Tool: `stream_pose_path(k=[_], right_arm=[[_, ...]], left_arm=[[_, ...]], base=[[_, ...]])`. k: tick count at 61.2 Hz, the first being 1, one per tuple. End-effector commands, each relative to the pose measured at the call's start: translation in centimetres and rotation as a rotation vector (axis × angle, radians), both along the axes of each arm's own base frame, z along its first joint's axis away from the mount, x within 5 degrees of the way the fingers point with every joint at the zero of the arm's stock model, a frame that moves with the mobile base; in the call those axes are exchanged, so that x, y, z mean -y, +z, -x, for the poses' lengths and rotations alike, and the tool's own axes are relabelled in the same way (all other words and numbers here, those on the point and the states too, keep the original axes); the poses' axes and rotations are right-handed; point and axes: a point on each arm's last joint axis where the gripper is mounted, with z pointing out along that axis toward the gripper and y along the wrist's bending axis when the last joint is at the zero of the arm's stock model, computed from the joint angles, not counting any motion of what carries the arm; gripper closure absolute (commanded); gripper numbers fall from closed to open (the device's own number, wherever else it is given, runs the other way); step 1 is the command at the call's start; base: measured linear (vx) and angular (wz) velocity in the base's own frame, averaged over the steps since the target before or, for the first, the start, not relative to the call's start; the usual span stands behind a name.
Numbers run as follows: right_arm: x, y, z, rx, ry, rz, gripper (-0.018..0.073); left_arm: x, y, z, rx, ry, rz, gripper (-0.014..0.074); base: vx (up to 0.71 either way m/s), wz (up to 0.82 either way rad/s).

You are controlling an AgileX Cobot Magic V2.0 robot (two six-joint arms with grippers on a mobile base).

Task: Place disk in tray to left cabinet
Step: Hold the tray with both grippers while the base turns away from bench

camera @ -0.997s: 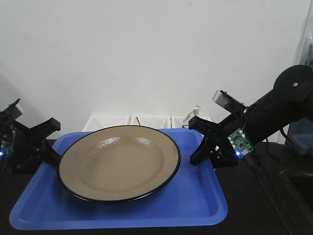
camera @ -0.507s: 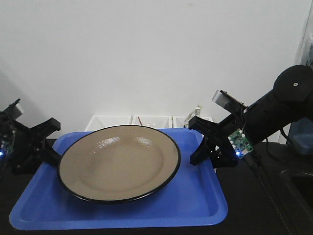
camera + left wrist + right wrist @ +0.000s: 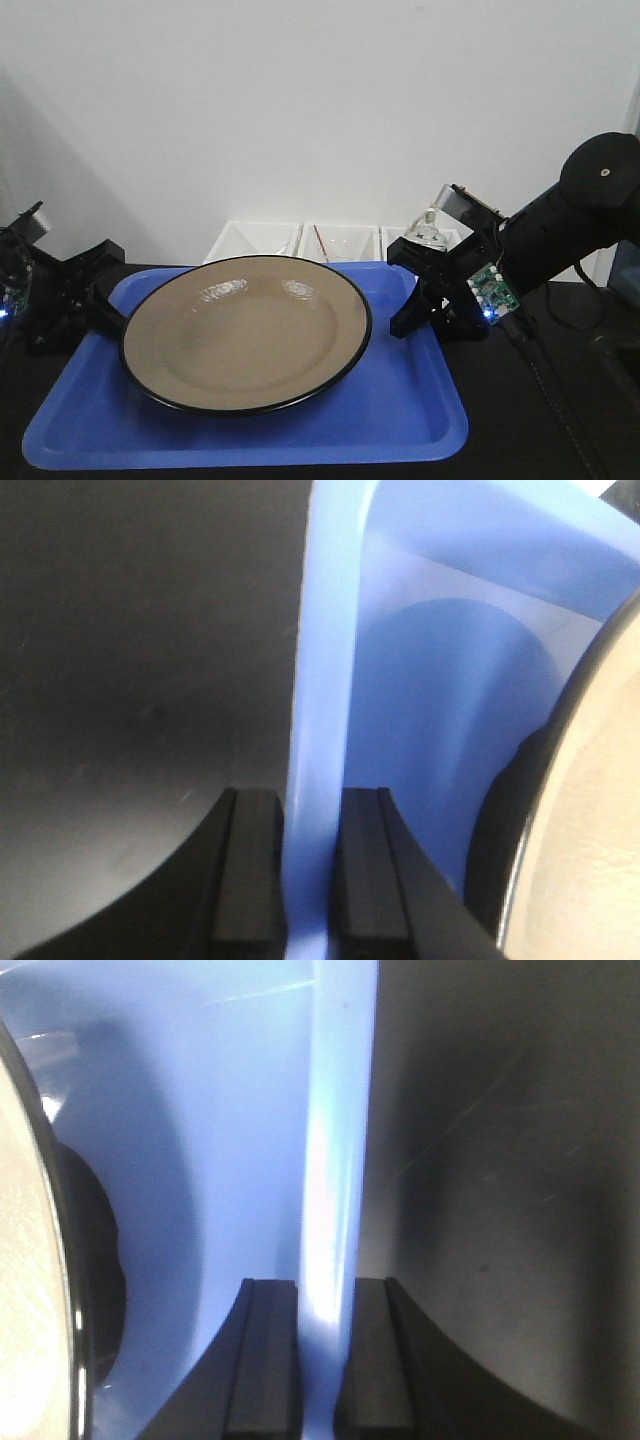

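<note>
The tan disk (image 3: 245,330) with a thin black rim lies in the blue tray (image 3: 400,410). My left gripper (image 3: 105,300) is shut on the tray's left lip, and my right gripper (image 3: 412,300) is shut on its right lip. In the left wrist view the gripper (image 3: 310,880) pinches the blue lip (image 3: 325,680), with the disk's edge (image 3: 600,830) at the right. In the right wrist view the gripper (image 3: 325,1360) pinches the lip (image 3: 335,1140), with the disk's edge (image 3: 25,1260) at the left. The cabinet is out of view.
White open bins (image 3: 300,242) stand behind the tray against a white wall. A clear dome-shaped object (image 3: 428,230) sits behind the right gripper. A dark surface (image 3: 570,400) lies under and to the right of the tray.
The bins behind have slid rightward in the front view and the clear dome has come into sight. The tray, disk and both grippers keep their places in the frame.
</note>
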Motion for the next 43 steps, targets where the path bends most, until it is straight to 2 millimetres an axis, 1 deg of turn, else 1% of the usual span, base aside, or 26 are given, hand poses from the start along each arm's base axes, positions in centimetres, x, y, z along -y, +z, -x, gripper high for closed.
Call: stream_pose_path(k=[1, 43], right_arm=[[-1.74, 4.46, 1.71, 0.099, 0.023, -0.198, 0.0564], [-1.75, 4.45, 1.75, 0.095, 0.026, -0.198, 0.0564]], left_arm=[[2.28, 3.97, 1.27, 0.094, -0.029, 0.194, 0.0597], [2.28, 3.97, 1.27, 0.094, -0.029, 0.194, 0.0597]], base=[[-0.14, 0.23], [-0.12, 0.40]])
